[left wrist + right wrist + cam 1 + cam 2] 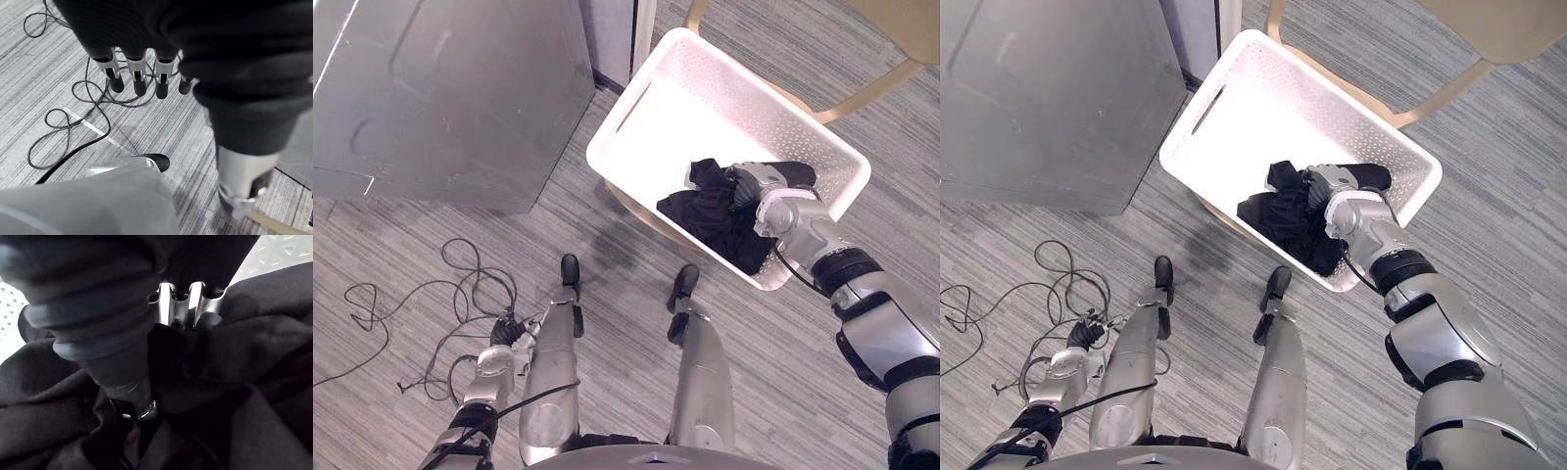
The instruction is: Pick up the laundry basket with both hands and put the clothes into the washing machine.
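A white perforated plastic laundry basket stands at the far right of the scene, resting on a light wooden chair above the grey striped floor. One of its short walls has a slot handle, on the side facing a large grey metal machine that takes up the far left. The basket's left corner lies just beside that machine, but I cannot tell whether they touch.

A crumpled heap of black clothes lies inside the basket, bunched at its near right end; the rest of the basket's bottom is bare.

The right hand reaches over the basket's near right wall and sits on top of the black heap. In the right wrist view its silver fingers run down into the dark folds with their tips and the thumb's end buried in the cloth, so I cannot tell whether they are closed on it.

The left hand hangs low at the near left, well apart from the basket, above the floor. Its fingers are straight and side by side, holding nothing.
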{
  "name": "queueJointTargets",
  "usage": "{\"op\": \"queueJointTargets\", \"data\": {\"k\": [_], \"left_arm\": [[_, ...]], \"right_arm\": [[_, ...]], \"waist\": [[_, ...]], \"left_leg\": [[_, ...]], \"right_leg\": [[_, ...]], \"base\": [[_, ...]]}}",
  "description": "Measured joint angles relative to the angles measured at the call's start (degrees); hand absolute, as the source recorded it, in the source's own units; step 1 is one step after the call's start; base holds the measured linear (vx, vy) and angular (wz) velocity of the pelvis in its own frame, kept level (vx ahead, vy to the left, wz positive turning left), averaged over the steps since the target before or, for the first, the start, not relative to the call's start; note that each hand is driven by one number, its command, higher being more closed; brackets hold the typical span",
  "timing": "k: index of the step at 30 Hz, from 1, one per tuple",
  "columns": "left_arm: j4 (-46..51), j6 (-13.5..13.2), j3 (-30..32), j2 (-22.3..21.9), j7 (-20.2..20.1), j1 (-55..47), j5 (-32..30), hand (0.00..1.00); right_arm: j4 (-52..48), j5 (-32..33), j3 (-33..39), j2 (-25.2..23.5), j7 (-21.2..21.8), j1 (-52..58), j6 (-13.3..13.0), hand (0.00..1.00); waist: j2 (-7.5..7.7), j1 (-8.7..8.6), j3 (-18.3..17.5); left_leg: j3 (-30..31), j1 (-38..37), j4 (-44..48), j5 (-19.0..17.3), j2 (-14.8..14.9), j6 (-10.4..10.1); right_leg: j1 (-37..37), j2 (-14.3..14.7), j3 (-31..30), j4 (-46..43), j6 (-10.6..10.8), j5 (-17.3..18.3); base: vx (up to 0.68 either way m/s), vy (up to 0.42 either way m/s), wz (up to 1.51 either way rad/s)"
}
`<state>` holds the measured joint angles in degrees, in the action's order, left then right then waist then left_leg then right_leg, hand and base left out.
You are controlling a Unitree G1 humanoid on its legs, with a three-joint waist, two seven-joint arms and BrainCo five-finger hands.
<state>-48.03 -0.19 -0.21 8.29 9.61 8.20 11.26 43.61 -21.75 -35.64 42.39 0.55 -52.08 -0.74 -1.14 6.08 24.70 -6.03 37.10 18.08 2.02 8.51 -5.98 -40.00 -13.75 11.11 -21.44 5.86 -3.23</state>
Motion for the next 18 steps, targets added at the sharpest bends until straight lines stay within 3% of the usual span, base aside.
{"op": "queueJointTargets", "data": {"k": [13, 18], "left_arm": [[-0.01, -0.51, 0.19, -0.72, 0.17, 0.14, 3.37, 0.00], [0.00, -0.55, 0.75, -2.69, 1.38, 1.03, 4.34, 0.00]], "right_arm": [[0.36, 14.92, 19.01, -7.74, -7.27, 0.16, 2.95, 1.00], [0.32, 28.58, 29.46, -12.38, -12.68, -0.02, 3.26, 1.00]], "waist": [[-0.11, -0.69, -0.06], [-0.12, -1.04, -0.07]], "left_leg": [[-0.26, -0.26, -0.92, 0.65, 0.04, -0.15], [-0.29, -0.23, -0.84, 0.64, 0.03, -0.14]], "right_leg": [[-0.03, 0.12, -0.17, 0.63, -0.09, -0.68], [-0.04, 0.10, -0.26, 0.64, -0.11, -0.71]], "base": [[0.00, 0.000, 0.00], [0.00, 0.000, 0.00]]}}
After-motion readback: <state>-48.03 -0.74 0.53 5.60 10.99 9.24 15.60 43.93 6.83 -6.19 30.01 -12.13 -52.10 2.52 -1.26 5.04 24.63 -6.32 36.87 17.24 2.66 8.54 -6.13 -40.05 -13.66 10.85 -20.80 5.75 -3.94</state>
